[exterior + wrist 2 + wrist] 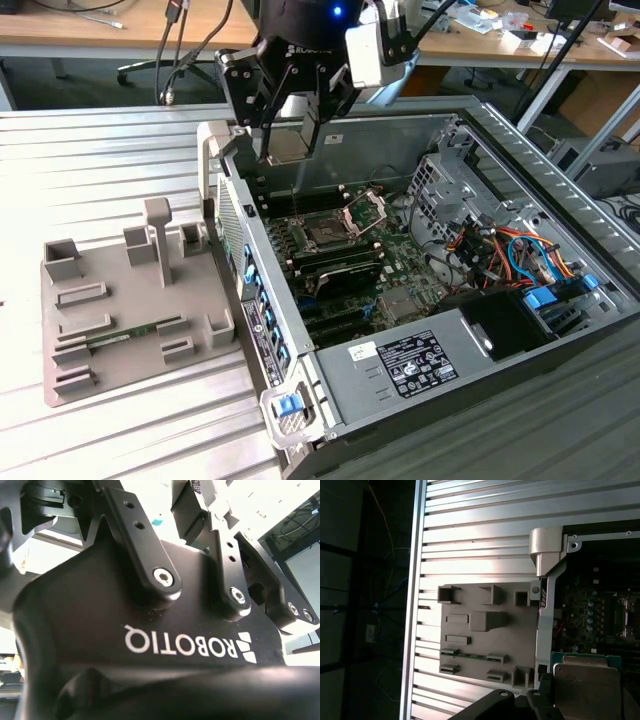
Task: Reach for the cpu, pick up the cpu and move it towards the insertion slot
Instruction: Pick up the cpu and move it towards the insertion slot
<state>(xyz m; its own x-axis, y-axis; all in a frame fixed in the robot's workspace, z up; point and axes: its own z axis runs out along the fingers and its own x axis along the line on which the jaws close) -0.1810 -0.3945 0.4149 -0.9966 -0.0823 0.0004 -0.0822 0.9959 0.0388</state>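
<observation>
Ribbed aluminium table [100, 170], gripper [289, 135] clamped on the cpu [288, 148] over open case [500, 135], desks [90, 30] behind.

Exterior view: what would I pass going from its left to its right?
Grey fixture tray → cpu held in the gripper → insertion slot → metal drive cage → coloured cables.

A ribbed metal table [100, 170] stands before long wooden desks [80, 30], a chair base [140, 70] beneath them.
</observation>
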